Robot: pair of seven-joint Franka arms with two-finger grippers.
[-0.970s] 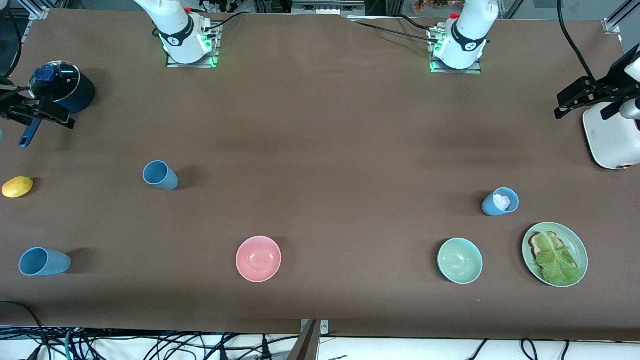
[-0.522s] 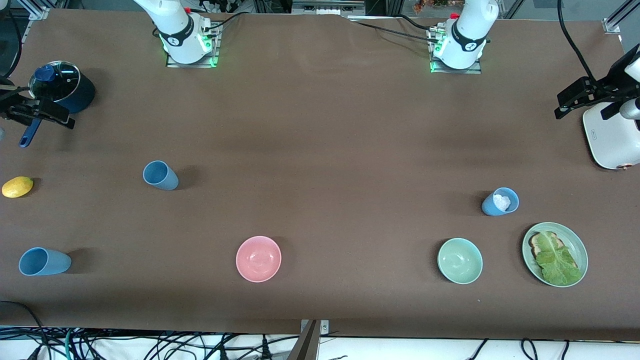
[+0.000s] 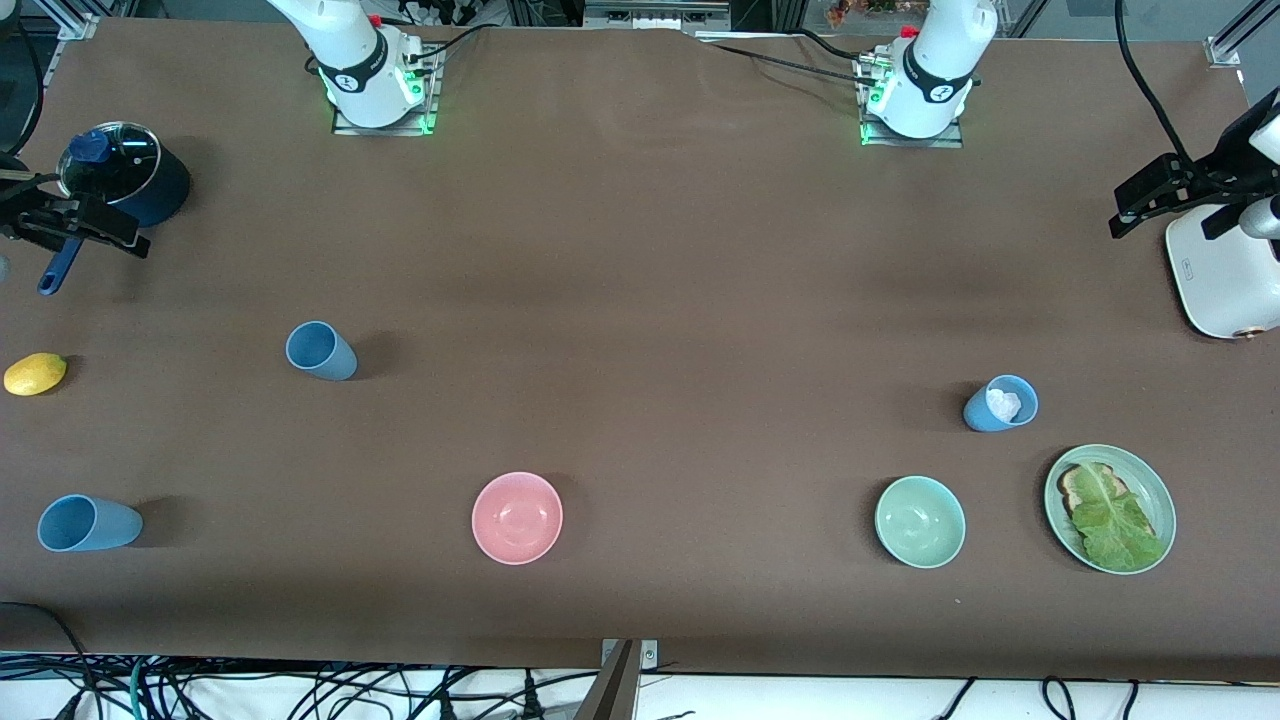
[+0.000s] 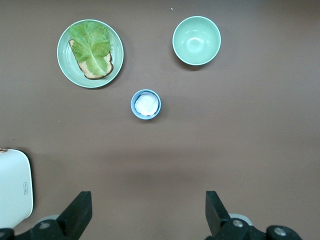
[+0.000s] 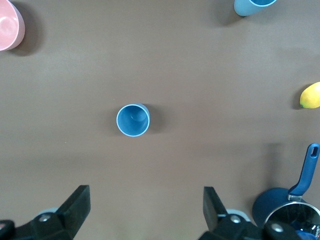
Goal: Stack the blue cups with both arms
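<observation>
Over the table's ends, my left gripper [image 4: 145, 215] and right gripper [image 5: 145, 212] hang spread, empty. I'd centre over each upright blue cup [image 5: 133, 120], one [image 4: 146, 104] holding something white.

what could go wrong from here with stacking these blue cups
1. One blue cup, beside the green plate, holds something white; nesting could jam or spill it.
2. The cup nearest the camera sits near the table's end, possibly a long reach.
Left gripper and right gripper hang open above the table.

White appliance [image 3: 1228, 270] cut off at frame edge; blue cup [image 5: 252, 6] cropped in right wrist view.
</observation>
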